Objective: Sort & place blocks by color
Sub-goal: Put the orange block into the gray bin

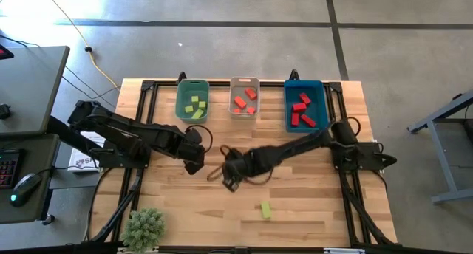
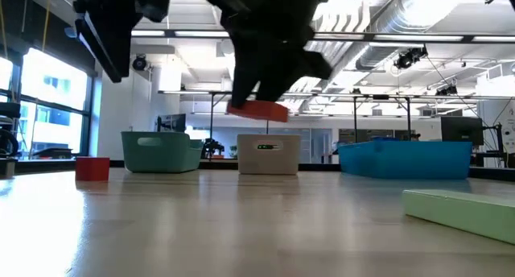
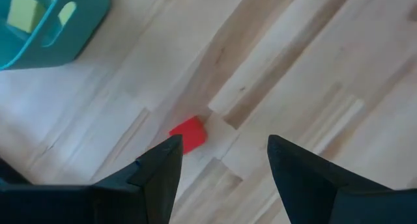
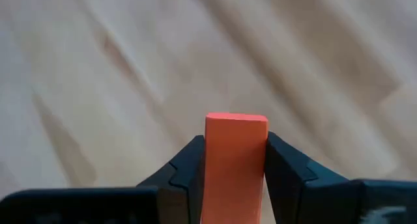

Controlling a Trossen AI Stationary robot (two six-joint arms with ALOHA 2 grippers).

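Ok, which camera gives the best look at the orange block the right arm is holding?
The right wrist view: the orange block fills the middle, clamped in the right pincer. The low view shows it lifted off the table. In the high view the arm hides it; the left wrist view doesn't show it.

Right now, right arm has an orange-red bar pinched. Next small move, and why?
Probably carry it toward the white plastic bin. The right gripper is shut on the orange-red rectangular block, lifted off the wooden table in the low view, and that bin already holds orange-red blocks. The left gripper hangs open over a red cube.
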